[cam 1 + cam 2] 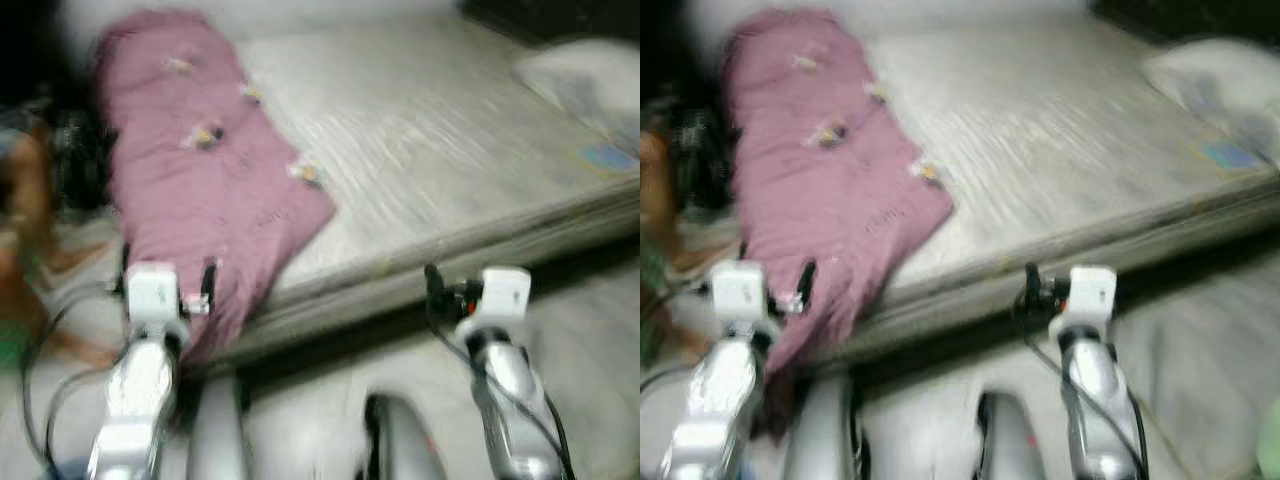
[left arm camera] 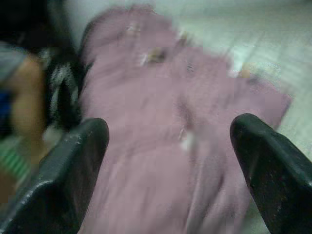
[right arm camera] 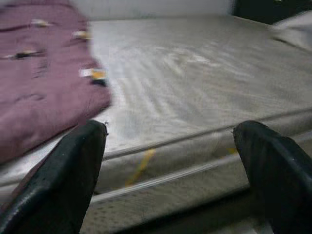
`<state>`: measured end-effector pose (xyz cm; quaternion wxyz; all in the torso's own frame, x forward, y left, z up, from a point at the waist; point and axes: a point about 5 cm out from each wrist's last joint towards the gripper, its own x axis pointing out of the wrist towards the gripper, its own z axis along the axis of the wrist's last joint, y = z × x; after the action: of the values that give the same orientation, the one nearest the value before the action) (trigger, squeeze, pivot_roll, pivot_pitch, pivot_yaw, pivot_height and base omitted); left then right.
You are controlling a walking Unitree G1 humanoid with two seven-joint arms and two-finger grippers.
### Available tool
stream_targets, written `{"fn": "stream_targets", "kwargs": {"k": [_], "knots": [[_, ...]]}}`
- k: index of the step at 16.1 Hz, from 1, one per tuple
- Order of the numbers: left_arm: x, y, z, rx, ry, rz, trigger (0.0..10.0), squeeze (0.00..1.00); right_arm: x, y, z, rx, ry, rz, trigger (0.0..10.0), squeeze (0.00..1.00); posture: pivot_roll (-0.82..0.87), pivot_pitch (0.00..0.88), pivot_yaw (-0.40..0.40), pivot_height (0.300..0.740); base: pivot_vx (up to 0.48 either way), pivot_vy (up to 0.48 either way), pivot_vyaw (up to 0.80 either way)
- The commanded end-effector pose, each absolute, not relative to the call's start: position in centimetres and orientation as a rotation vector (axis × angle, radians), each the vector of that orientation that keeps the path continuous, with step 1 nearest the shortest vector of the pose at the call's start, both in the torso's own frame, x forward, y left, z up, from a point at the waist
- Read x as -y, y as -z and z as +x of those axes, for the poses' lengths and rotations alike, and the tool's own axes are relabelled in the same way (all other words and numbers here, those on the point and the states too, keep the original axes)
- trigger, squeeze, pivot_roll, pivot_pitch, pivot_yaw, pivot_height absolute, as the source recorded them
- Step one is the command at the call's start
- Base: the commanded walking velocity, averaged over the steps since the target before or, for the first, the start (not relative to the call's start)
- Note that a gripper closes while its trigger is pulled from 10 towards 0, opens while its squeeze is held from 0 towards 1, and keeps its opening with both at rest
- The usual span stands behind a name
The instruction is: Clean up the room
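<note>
Pale floor [image 1: 590,330] ran along the foot of a bare grey mattress [image 1: 440,150] — all of it blurred. Nearest, at 7 o'clock, the left gripper [image 2: 168,161] hung with its fingers spread wide, nothing between them, just short of a pink blanket [image 1: 200,170] that draped over the mattress edge. At 5 o'clock the right gripper [image 3: 170,165] was likewise released, facing the mattress side. Farther off, at 2 o'clock, lay a white pillow [image 1: 585,80].

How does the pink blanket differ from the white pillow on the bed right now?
The pink blanket lies at the robot's left, spilling over the mattress edge; the white pillow sits at the far right, wholly on it. The blanket is long and patterned with small patches; the pillow is compact and pale. Both rest on the mattress.
</note>
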<state>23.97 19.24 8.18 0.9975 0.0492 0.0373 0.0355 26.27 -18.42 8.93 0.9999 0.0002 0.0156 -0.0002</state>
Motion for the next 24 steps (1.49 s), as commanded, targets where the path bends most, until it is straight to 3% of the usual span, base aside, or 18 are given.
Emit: {"fn": "stream_targets", "kwargs": {"k": [1,7,13,21,24], "knots": [[-19.3,-7.8,23.9,-0.102,-0.061,0.097,10.0,0.0,18.3,-8.3,25.9,-0.057,0.001,0.009,10.0,0.0,-0.04,0.072,0.012,0.581,0.0,0.0,0.0],[-19.1,-8.1,24.0,-0.086,-0.023,0.06,10.0,0.0,17.8,-8.6,26.7,-0.048,-0.022,-0.018,10.0,0.0,-0.04,0.087,0.011,0.581,0.0,0.0,0.0],[-18.9,-8.2,24.2,-0.083,-0.007,0.044,10.0,0.0,16.9,-9.0,27.1,-0.018,-0.081,-0.057,10.0,0.0,-0.05,0.092,0.013,0.581,0.348,0.0,0.0],[-18.9,-8.1,24.0,-0.094,-0.005,0.045,10.0,0.0,16.5,-8.9,27.5,-0.013,-0.078,-0.048,10.0,0.0,-0.04,0.096,0.012,0.581,0.343,0.0,0.35],[-18.9,-8.0,24.2,-0.1,-0.017,0.031,10.0,0.0,16.4,-8.9,27.5,-0.011,-0.075,-0.039,10.0,0.0,-0.04,0.097,0.013,0.581,0.0,0.0,0.0]]}}
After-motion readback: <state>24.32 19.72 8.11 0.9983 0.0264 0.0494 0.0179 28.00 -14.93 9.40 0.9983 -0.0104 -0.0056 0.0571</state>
